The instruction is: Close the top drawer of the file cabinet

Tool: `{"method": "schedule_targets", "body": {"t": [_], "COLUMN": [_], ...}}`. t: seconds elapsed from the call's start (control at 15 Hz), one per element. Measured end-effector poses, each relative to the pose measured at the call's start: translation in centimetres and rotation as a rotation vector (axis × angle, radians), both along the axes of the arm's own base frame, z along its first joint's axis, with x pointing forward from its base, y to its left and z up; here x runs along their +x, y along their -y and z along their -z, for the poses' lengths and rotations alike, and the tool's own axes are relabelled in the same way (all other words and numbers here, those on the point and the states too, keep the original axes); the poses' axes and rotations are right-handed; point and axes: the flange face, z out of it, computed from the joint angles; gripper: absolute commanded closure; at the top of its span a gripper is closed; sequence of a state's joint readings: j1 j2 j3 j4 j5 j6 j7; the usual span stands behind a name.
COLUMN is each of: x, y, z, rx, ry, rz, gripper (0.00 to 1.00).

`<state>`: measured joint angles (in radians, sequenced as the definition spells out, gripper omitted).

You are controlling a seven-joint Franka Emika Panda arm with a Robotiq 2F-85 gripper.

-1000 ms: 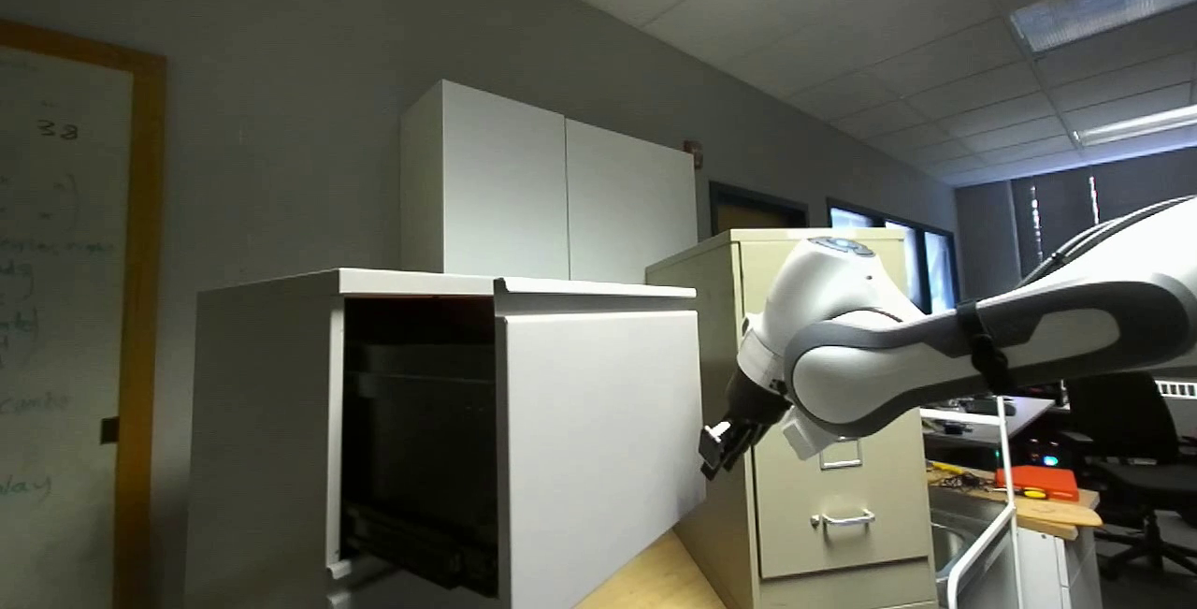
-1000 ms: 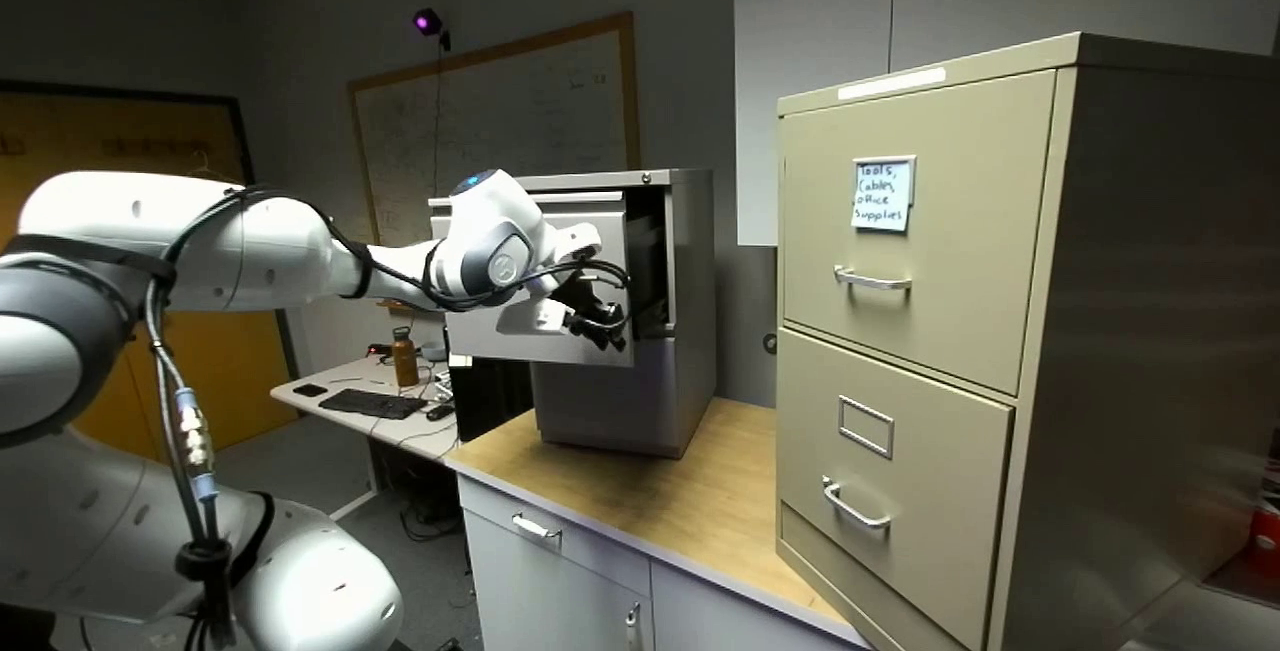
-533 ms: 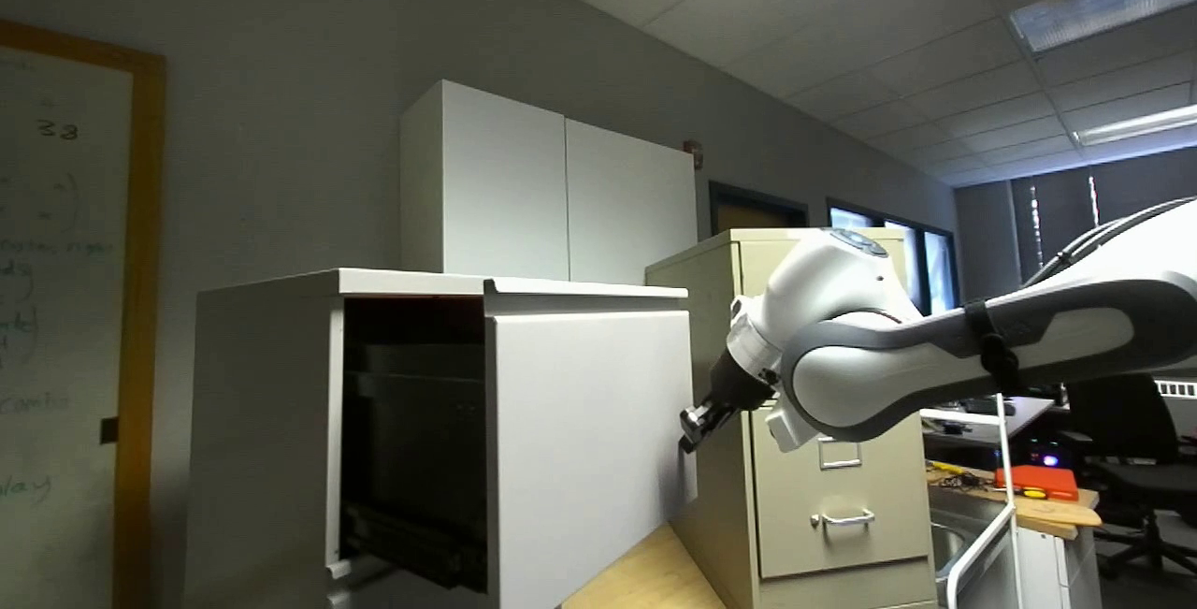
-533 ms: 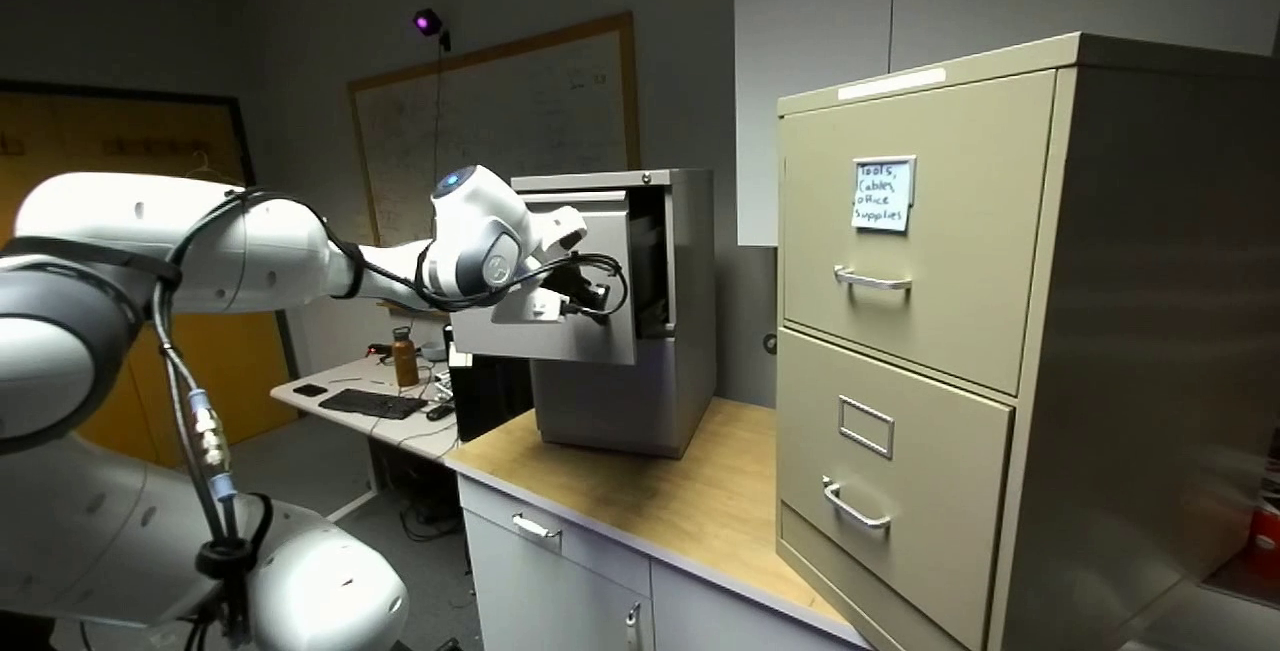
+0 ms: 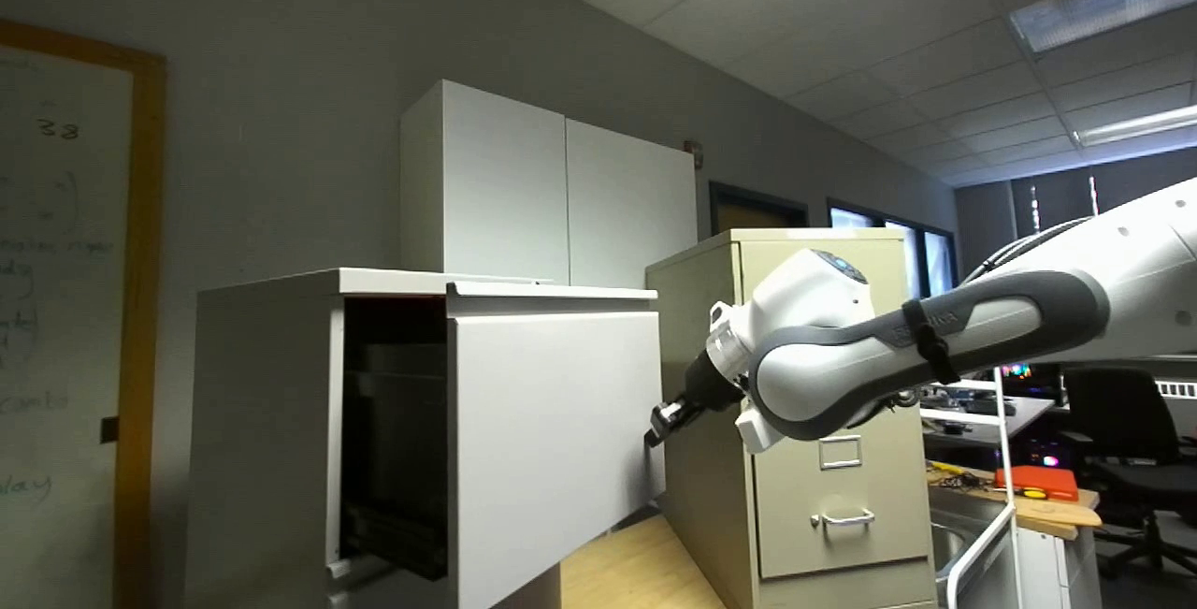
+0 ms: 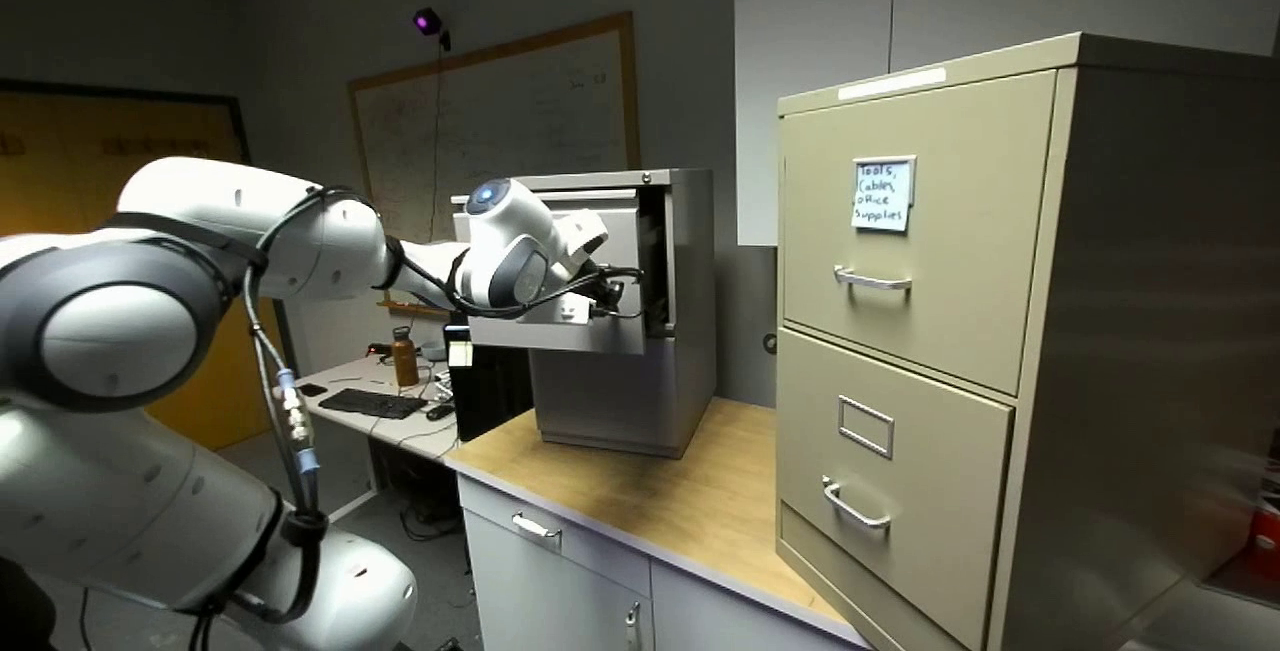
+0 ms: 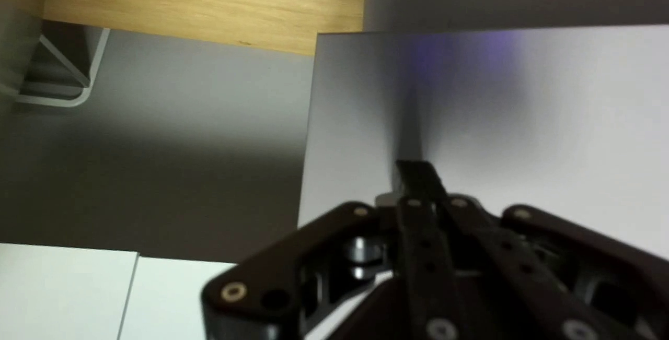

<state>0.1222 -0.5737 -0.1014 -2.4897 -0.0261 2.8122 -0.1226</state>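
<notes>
The top drawer (image 5: 556, 441) of the grey file cabinet (image 5: 262, 431) has slid further in, so less of its dark inside shows, but it is not closed yet and I think it needs more pushing. The fingers (image 7: 418, 180) are together, and their tips look to be touching the drawer's front near one side. The cabinet sits on a wooden worktop (image 6: 640, 491), with a tan cabinet (image 6: 910, 351) near it and a whiteboard (image 6: 500, 131) behind.

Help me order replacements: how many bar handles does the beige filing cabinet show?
2: an upper bar handle on the labelled drawer, a lower bar handle on the drawer beneath. The back of the beige filing cabinet is hidden.
</notes>
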Motion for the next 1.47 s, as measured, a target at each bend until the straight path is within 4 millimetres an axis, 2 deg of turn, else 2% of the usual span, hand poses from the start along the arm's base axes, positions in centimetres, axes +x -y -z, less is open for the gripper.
{"method": "schedule_targets", "body": {"t": [0.33, 1.0, 1.47], "x": [4.1, 13.3, 19.3], "y": [-1.5, -7.2, -8.8], "z": [-1.2, -5.2, -6.1], "rx": [0.045, 0.107, 0.103], "ry": [0.009, -0.01, -0.055], "rz": [-0.069, -0.191, -0.198], "gripper": [0.99, 1.0, 1.0]}}
